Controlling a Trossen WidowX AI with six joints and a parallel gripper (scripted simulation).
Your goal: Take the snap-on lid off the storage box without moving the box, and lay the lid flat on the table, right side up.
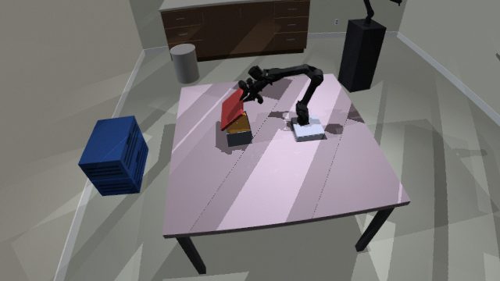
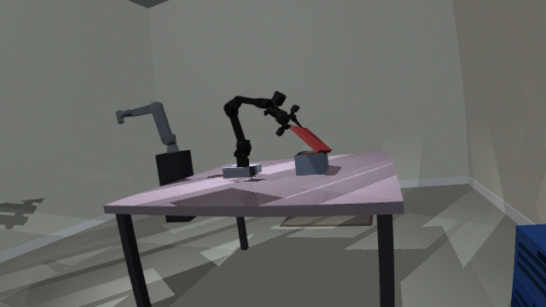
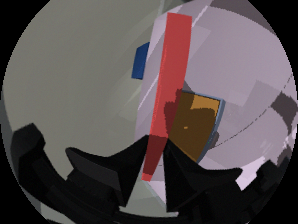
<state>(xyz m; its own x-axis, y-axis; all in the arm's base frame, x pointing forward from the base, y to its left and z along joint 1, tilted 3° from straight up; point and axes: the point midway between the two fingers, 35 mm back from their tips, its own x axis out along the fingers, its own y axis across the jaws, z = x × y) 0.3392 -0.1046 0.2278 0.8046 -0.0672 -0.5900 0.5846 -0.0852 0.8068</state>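
The red lid [image 1: 233, 109] [image 2: 310, 139] [image 3: 174, 65] is tilted steeply, its edge nearer the arm raised and its far edge low at the box's far rim. Whether the low edge touches the rim is hard to tell. The blue-grey storage box [image 1: 239, 139] [image 2: 311, 165] stands upright on the table [image 1: 273, 172] [image 2: 256, 209], its orange inside [image 3: 195, 122] partly uncovered. My gripper [image 1: 242, 94] [image 2: 297, 127] [image 3: 156, 139] is shut on the lid's raised edge, above the box's side nearer the arm. The low edge's contact is hidden in the wrist view.
The arm's pale base block [image 1: 309, 133] [image 2: 239, 171] stands on the table beside the box. A blue crate [image 1: 101, 142] [image 2: 531, 264] is on the floor beyond the table's edge. A grey cylinder [image 1: 185, 64] and a black pedestal [image 1: 359, 56] stand behind the table.
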